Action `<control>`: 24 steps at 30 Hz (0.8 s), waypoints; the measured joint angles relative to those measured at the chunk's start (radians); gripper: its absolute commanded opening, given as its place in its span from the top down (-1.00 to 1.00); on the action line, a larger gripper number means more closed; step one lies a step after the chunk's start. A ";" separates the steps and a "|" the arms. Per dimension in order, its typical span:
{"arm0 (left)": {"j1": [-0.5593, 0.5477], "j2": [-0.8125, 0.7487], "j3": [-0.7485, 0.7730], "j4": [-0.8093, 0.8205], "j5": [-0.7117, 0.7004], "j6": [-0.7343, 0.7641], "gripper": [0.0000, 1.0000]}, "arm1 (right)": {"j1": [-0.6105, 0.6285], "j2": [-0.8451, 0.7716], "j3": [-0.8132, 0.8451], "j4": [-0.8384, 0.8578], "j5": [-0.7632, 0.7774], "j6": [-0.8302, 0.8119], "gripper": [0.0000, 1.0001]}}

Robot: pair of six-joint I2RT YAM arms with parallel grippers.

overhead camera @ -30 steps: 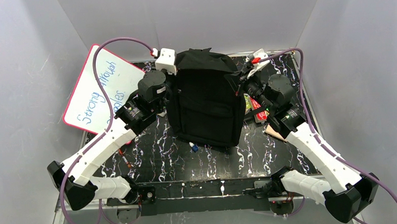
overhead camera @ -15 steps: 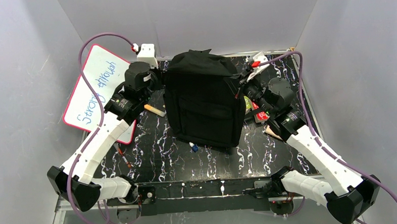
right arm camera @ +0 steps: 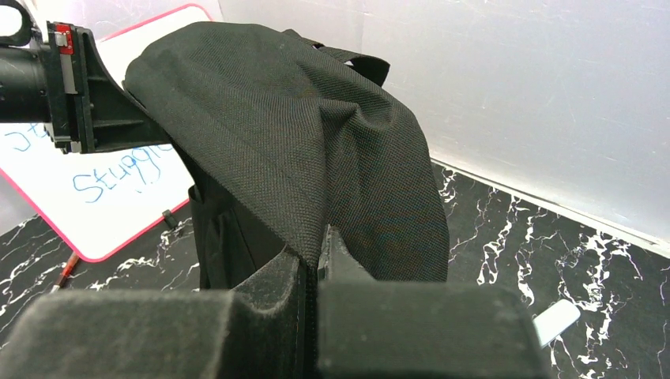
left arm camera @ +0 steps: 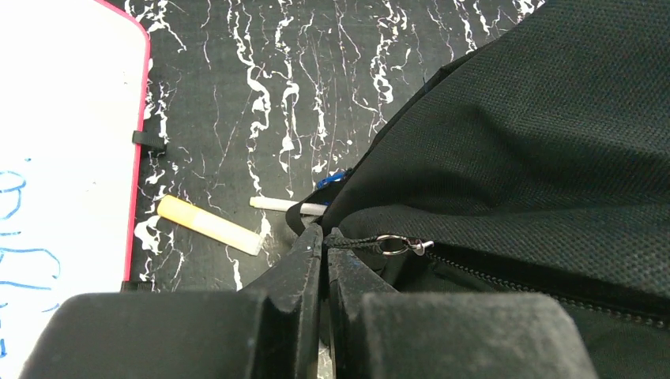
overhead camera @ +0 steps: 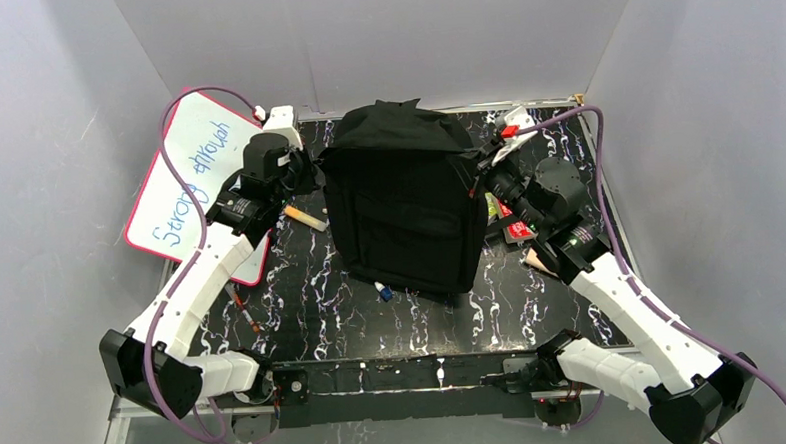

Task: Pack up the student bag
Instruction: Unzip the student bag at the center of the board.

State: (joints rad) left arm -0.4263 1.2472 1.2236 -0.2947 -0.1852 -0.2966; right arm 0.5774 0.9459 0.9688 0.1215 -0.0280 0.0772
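Left wrist: L gripper (left arm camera: 321,241) is shut tight, clamped on the cord of the zip pull (left arm camera: 403,245) at the bag's (left arm camera: 537,142) top-left corner. An orange marker (left arm camera: 207,226) and the board (left arm camera: 63,158) lie just beyond on the table (left arm camera: 237,71). Right wrist: R gripper (right arm camera: 316,257) is pinched on a fold of bag fabric on the opp. side. Bag stands upright mid-table, btwn the arms. Change over the last sec: your L wrist has swung out left toward the board, pull in tow; R arm and bag hardly budge. Prob. the zip is running w/ R bracing. Can't tell if it's opening or closing.
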 measured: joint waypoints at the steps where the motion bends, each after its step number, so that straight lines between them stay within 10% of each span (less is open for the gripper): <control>1: 0.005 -0.003 -0.003 -0.006 0.005 -0.003 1.00 | 0.000 -0.003 -0.001 -0.001 0.000 -0.002 1.00; 24: 0.026 -0.114 -0.191 0.011 0.129 -0.125 1.00 | 0.000 -0.035 -0.018 -0.016 0.015 -0.003 1.00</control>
State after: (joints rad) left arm -0.4004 1.1328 1.0325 -0.2836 -0.0566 -0.4217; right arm 0.5777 0.9112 0.9508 0.1059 -0.0128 0.0746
